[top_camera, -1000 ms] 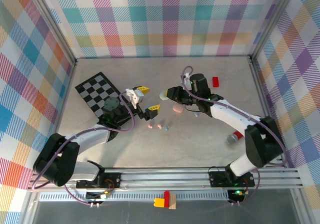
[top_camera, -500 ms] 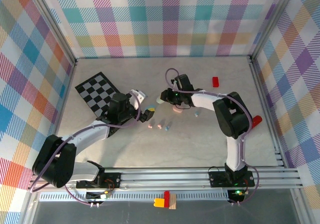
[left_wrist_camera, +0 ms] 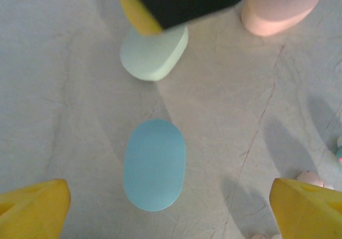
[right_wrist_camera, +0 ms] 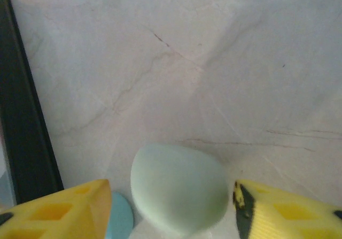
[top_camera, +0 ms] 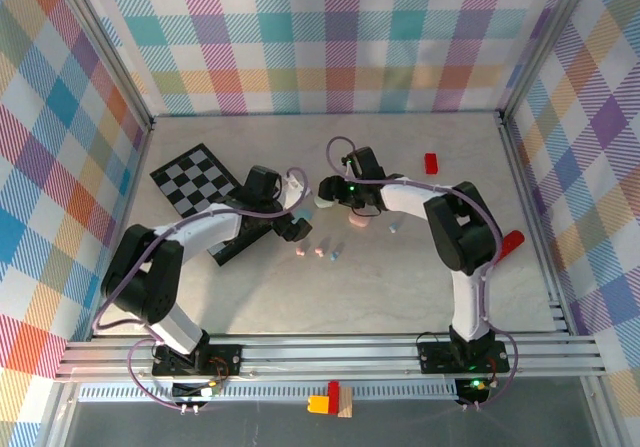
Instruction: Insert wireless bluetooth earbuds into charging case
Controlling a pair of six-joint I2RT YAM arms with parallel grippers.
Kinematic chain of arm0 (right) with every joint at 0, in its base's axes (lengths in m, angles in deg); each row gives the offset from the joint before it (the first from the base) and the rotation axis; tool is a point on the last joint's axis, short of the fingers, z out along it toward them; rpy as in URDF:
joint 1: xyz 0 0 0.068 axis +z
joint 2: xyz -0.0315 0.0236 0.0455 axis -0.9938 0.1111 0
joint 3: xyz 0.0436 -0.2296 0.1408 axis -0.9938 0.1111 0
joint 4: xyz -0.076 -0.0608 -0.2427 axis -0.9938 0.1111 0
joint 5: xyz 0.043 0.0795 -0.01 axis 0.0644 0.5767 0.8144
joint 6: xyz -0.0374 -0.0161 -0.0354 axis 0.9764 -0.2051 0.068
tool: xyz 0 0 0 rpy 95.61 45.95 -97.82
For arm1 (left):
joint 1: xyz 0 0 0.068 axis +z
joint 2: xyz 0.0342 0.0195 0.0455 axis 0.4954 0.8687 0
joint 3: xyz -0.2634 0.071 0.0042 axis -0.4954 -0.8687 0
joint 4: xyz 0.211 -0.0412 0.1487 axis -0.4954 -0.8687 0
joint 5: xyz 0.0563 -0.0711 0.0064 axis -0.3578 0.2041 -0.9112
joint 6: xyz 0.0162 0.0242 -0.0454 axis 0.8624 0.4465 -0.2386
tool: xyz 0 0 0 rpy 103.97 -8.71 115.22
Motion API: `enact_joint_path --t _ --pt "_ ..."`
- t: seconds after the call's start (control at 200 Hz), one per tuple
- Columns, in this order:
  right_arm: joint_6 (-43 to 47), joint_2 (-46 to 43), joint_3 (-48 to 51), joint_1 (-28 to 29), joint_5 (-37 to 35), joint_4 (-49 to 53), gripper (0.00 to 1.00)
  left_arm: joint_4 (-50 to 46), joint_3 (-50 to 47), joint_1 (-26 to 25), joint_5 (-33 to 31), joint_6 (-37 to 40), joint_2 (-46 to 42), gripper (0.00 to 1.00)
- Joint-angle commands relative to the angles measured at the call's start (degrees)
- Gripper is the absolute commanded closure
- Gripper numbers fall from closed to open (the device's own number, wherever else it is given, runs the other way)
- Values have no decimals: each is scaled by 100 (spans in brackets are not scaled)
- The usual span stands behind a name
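Mint case (right_wrist_camera: 179, 193) sits free between the parted jaws of the right gripper (right_wrist_camera: 172, 199). The left gripper (left_wrist_camera: 168, 199) gapes wide astride the blue case (left_wrist_camera: 154, 164). Earbuds (top_camera: 319, 252) lie nearby on the table (top_camera: 420, 287), none inserted. Step judged: securing a case. Next: a square, centred closure.

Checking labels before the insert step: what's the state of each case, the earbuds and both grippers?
Light blue oval plastic case: closed, flat on the table, untouched between the left fingertips.
Mint oval plastic case: looks closed, between the right fingers, not clamped.
Pink oval plastic case: closed, lying free.
Tiny pastel earbuds: loose on the table, none in a case.
Left gripper: open.
Right gripper: open.
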Motion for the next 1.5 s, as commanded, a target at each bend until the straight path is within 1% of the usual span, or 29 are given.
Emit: enact_joint_path --t 0.0,0.105,0.26,0.365,0.495,0.525,0.565,0.745,0.875,0.91,1.095,1.24,1.26,1.4,1.495 --pt "414 -792 157 6 -359 173 33 -965 398 7 73 262 366 5" --pt "498 -1287 438 8 -575 229 30 -1386 761 -46 -68 297 744 5" --pt "559 -1930 856 8 -650 298 29 -1340 989 -97 -233 197 1138 6" --pt "578 -2288 1106 8 -676 349 29 -1208 1123 -131 -473 129 1405 12" --pt "627 -2566 1304 8 -714 440 29 -1499 1488 -148 -656 43 1741 16" --pt "626 -2606 1350 11 -729 464 29 -1563 1562 -146 -665 37 1803 20" --pt "637 -2648 1404 8 -749 476 29 -1634 1632 -153 -675 40 1866 21" --pt "598 -2728 1572 8 -763 430 28 -1749 1786 -167 -729 23 1993 42" --pt "593 -2766 1588 7 -795 447 28 -1636 1636 -202 -677 94 1834 55" --pt "571 -2796 1583 8 -789 458 28 -1602 1590 -202 -647 106 1773 56" --pt "253 -3166 1766 -31 -521 673 28 -1212 1068 -241 -227 294 1087 57" --pt "-66 -3563 2182 -166 333 572 28 -768 615 -279 362 507 464 55" --pt "-106 -3619 2213 -167 396 601 28 -522 538 -292 439 527 388 55" --pt "-243 -3861 2312 -195 804 862 28 423 14 -381 977 495 -116 56" --pt "-330 -3946 2381 -211 1094 826 28 1023 -296 -416 1308 415 -464 56"
